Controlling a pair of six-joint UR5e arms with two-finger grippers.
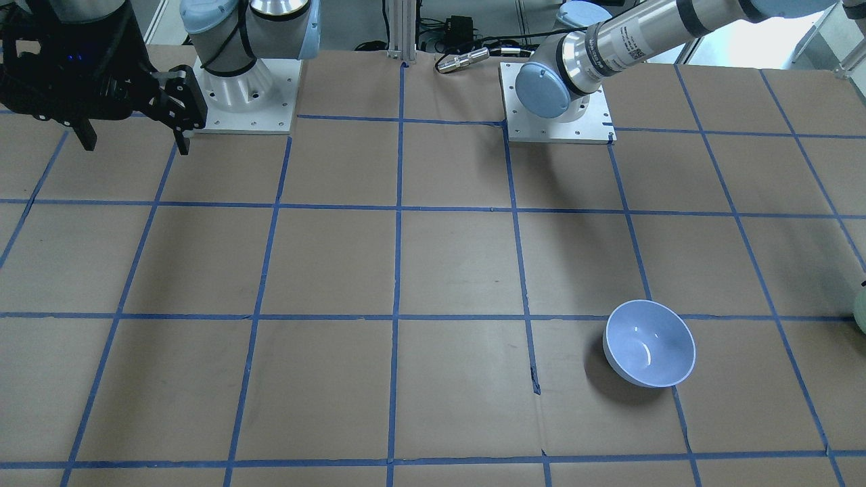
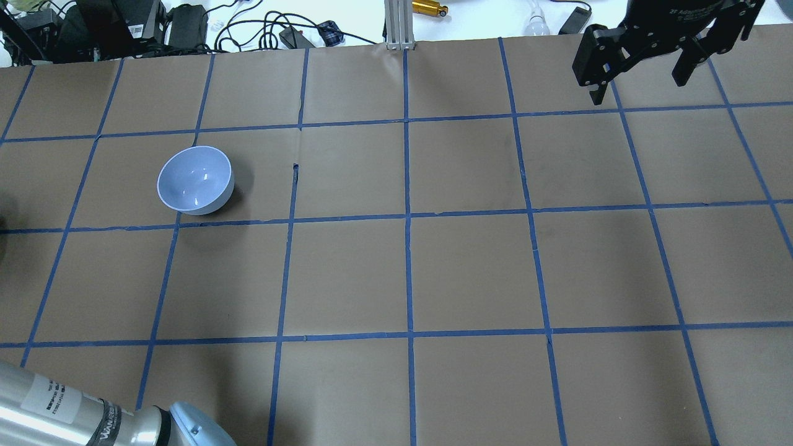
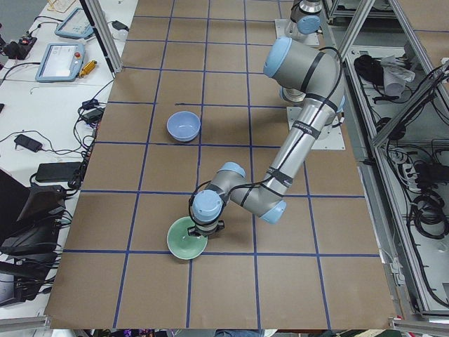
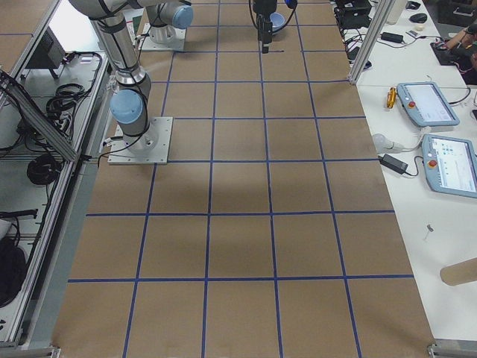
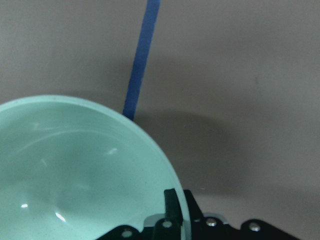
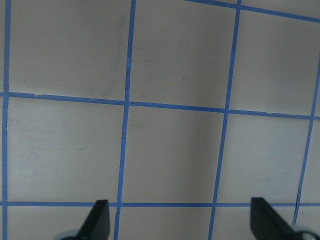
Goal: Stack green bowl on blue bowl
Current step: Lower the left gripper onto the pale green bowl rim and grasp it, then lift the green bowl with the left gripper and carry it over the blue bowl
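**Green bowl** (image 5: 75, 170): stands upright near the left end of the worktop (image 2: 409, 272), about midway between its robot-side and operator-side edges. It is cut off at the edge of the front view and is not seen in the overhead view.

**Blue bowl** (image 2: 195, 179): stands upright and empty in the left half, towards the operator-side edge and well apart from the green bowl.

**Left gripper** (image 5: 179, 207): is set at the green bowl's rim, with one finger seen just inside it. The rim is pinched between the jaws.

**Right gripper** (image 2: 638, 87): is held high over the right half, spread wide, with nothing in it.

**Stage (judged):** grasp at the rim; the stacking is not yet done.

**Hazards (judged):**
- The glossy, thin rim may slip from a one-sided pinch, and the bowl may tilt or swing once lifted.
- The blue bowl may be struck on its rim and pushed if the descent is off-centre.
- A tipped or bouncing bowl may result from a high release.
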